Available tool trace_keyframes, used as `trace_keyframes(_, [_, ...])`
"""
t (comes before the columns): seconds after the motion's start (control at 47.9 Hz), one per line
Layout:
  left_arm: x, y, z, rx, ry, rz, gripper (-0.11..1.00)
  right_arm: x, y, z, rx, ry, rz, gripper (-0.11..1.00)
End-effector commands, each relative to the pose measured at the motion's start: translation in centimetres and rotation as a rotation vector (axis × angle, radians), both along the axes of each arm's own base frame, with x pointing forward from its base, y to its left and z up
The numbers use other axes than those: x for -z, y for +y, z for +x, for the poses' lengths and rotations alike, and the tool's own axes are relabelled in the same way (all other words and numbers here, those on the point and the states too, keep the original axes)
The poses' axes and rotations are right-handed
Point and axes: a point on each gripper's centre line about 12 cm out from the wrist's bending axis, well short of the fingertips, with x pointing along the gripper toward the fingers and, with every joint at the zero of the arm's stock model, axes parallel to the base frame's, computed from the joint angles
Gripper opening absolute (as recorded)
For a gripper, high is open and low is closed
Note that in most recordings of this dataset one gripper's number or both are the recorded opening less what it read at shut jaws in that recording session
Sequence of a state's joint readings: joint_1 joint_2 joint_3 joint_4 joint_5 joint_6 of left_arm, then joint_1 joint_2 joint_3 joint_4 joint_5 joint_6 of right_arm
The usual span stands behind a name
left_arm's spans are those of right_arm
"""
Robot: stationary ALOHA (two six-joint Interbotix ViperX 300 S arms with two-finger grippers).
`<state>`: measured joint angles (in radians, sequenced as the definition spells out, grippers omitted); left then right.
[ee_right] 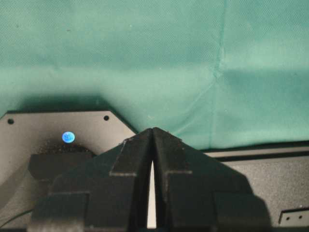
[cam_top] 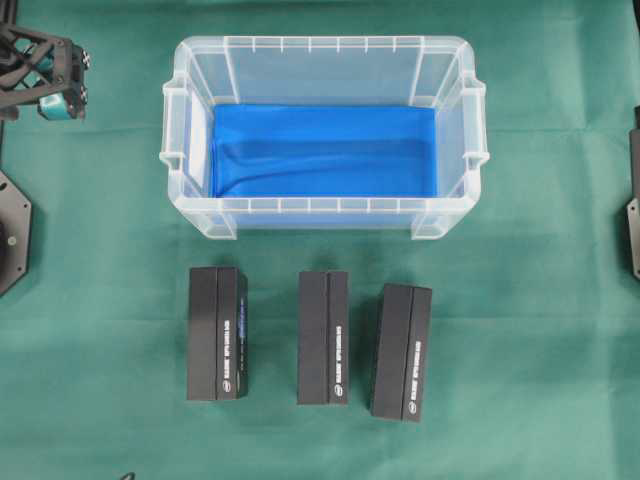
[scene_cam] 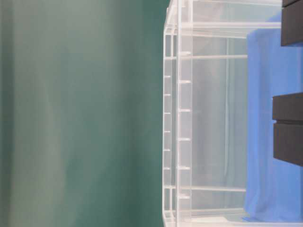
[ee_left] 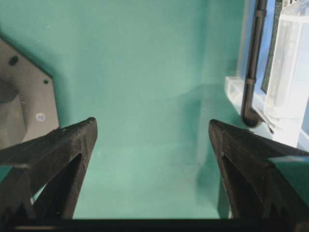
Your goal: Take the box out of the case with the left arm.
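The clear case [cam_top: 322,47] stands at the back middle of the table, and only its blue lining [cam_top: 320,150] shows inside it. Three black boxes lie in a row on the green cloth in front of it: left [cam_top: 216,333], middle [cam_top: 323,337], right [cam_top: 401,350]. My left gripper [cam_top: 57,102] hangs at the far back left, away from the case, open with nothing between its fingers. In the left wrist view the left gripper [ee_left: 152,123] spans bare cloth, and the case corner [ee_left: 289,72] is at the right. My right gripper [ee_right: 153,129] is shut over its own base plate.
The left arm's base plate [cam_top: 12,225] sits at the left edge and the right arm's mount [cam_top: 633,210] at the right edge. In the table-level view the case wall [scene_cam: 182,113] fills the middle, with two black boxes [scene_cam: 289,135] in front of it.
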<state>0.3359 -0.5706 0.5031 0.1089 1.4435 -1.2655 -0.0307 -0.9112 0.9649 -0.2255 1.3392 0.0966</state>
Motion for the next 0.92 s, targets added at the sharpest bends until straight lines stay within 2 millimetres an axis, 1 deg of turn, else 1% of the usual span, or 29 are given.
trace_keyframes(0.0, [-0.74, 0.07, 0.21, 0.0, -0.026, 0.009, 0.92, -0.74, -0.01, 0.39, 0.001, -0.023, 0.0, 0.07])
trace_keyframes(0.292, [-0.79, 0.16, 0.59, 0.006, -0.058, 0.02, 0.92, -0.69, -0.01, 0.37, 0.001, -0.022, 0.0, 0.07])
trace_keyframes(0.898, [-0.46, 0.12, 0.46, 0.009, -0.047, 0.017, 0.92, -0.74, -0.01, 0.39, 0.001, -0.023, 0.0, 0.07])
